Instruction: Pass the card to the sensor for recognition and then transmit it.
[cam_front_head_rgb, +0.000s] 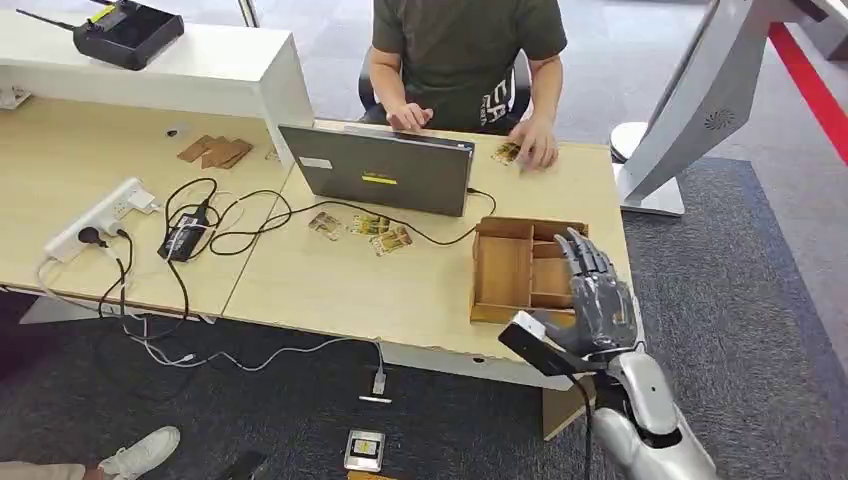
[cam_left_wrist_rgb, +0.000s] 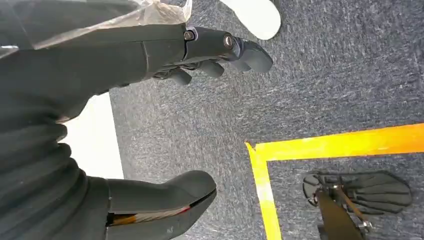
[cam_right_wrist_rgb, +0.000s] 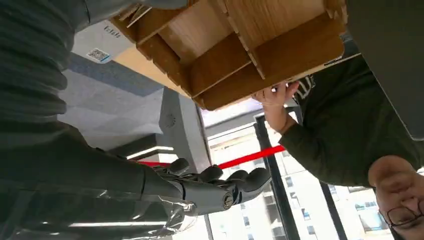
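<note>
Right now your right hand (cam_front_head_rgb: 597, 290) hovers over the near corner of the wooden compartment tray (cam_front_head_rgb: 505, 270) at the desk's (cam_front_head_rgb: 330, 290) right end, fingers spread and holding nothing — the right wrist view confirms the palm is bare. The cards you need lie well apart from it: three small cards (cam_front_head_rgb: 362, 228) in a loose row just in front of the laptop (cam_front_head_rgb: 385, 170), to the left of the tray, with their long sides running roughly along the desk's width. Another card (cam_front_head_rgb: 507, 152) sits under the person's hand (cam_front_head_rgb: 535, 150) at the far edge. Your right hand is the nearer one by far; the left hand (cam_left_wrist_rgb: 210, 50) hangs toward the carpet with fingers loosely curled and nothing in them. So the coming reach goes leftward and a little forward, past the tray's wall. Which item serves as the sensor is hard to tell — nothing on the desk is plainly marked as one, and the card faces are too small to read.
</note>
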